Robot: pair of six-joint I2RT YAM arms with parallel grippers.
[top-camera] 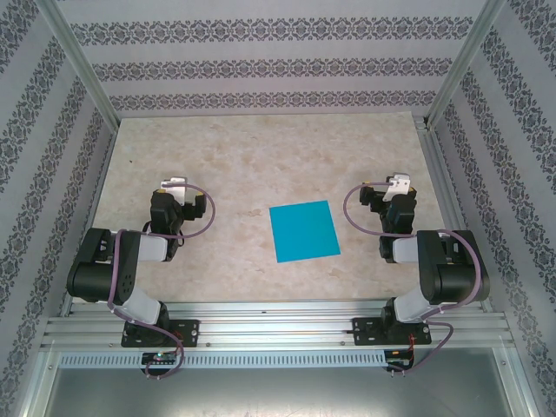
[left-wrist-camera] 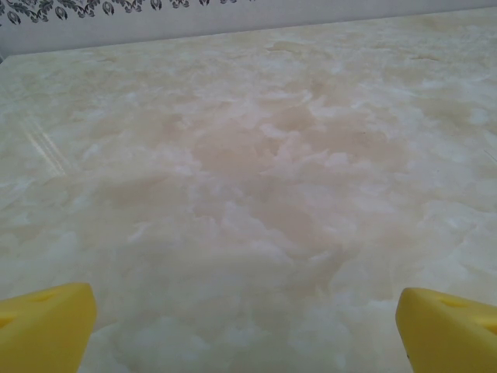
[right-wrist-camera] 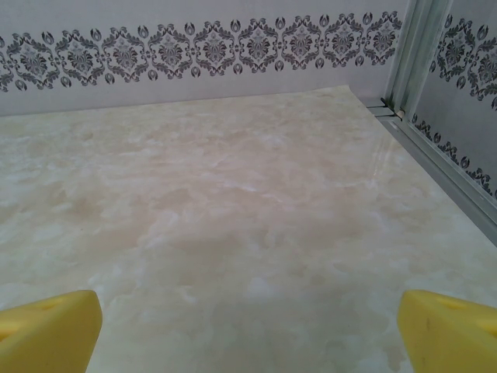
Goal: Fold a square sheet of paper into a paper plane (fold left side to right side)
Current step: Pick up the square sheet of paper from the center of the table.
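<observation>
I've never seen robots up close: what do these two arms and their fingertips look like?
The left arm and right arm are chunky black links with silver-grey sections, each trailing a looped purplish cable. Their fingers are bright yellow.

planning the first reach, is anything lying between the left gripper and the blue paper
No, in the top view the table between the left gripper and the blue paper is bare.
</observation>
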